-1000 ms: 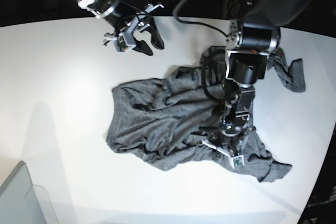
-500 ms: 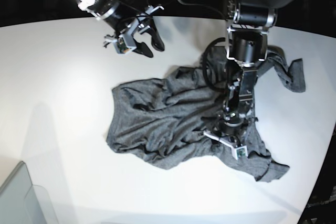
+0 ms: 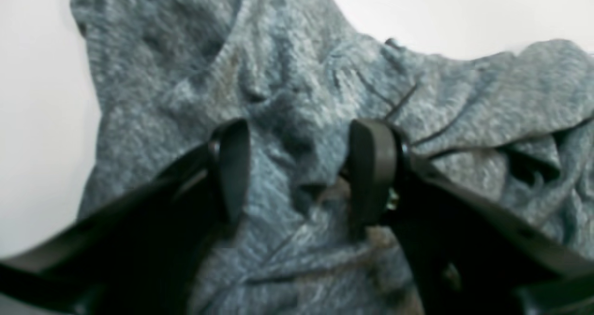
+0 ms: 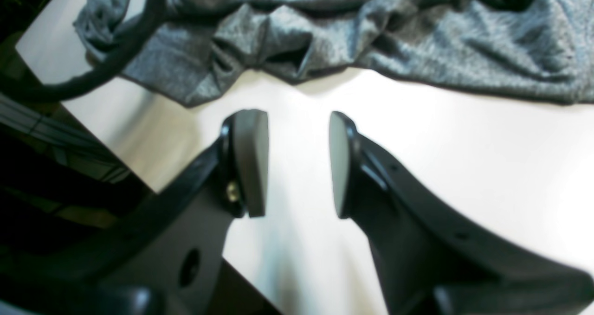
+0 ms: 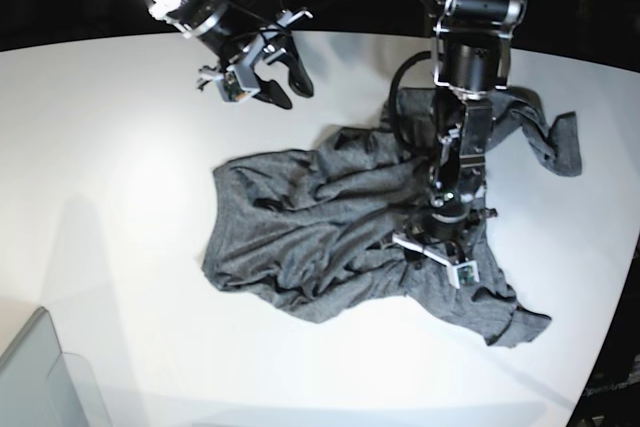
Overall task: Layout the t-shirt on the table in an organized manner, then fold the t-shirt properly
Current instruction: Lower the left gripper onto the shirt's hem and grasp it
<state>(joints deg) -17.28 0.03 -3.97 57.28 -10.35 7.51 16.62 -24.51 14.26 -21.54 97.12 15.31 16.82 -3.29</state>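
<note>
The white bench (image 5: pixel 110 197) spreads under everything I do, glossy, with a curved far edge and dark space behind it. On it, right of the middle in the base view, the t-shirt (image 5: pixel 320 237) lies as a rumpled, dark heather-grey heap, far from flat: folds run across its body, one part trails off toward the far right edge of the bench and another bunches at the near right. Its knit is plain, and I can read no print, label or writing on it anywhere. My left arm reaches down over the shirt's right half, with a black cable (image 5: pixel 400 97) looping beside it over the cloth. My left hand (image 3: pixel 297 166) sits low on the fabric, its two dark pads spread apart with a ridge of wrinkled cloth between them; the pads do not close on that ridge, so I am pinching nothing. My right hand (image 4: pixel 297 162) hangs over bare bench near the far edge, well apart from the heap, fingers spread and empty, the shirt's hem lying just ahead of them in the wrist view. At the near left corner stands the corner of a translucent grey bin (image 5: pixel 40 377), away from the shirt.
</note>
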